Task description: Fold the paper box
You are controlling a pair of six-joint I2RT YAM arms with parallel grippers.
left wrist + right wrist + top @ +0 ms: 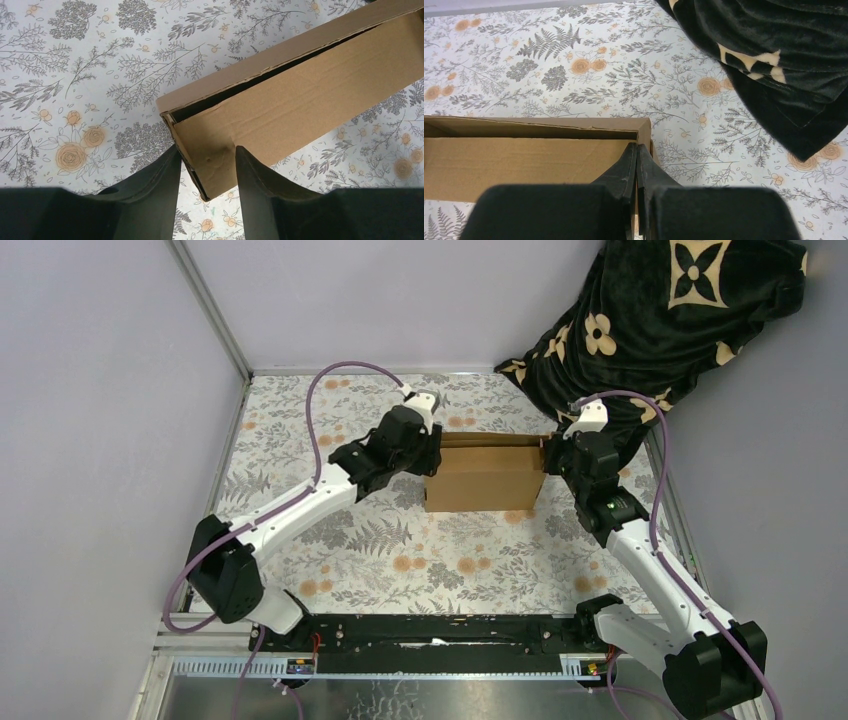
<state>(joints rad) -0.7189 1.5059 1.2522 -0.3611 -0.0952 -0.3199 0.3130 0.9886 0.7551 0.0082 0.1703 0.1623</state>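
The paper box (485, 480) is plain brown cardboard, partly formed, at the middle back of the flowered table. My left gripper (432, 455) is at its left end. In the left wrist view the jaws (206, 150) are apart, with the box's (310, 95) corner between the two fingers and a lid panel slightly open above a dark gap. My right gripper (552, 452) is at the box's right end. In the right wrist view its fingers (637, 147) are pressed together on the thin end wall of the box (524, 160).
A black blanket with cream flower marks (660, 320) (774, 60) hangs over the back right corner and lies on the table just behind my right gripper. Grey walls and metal rails close in the table at the left, back and right.
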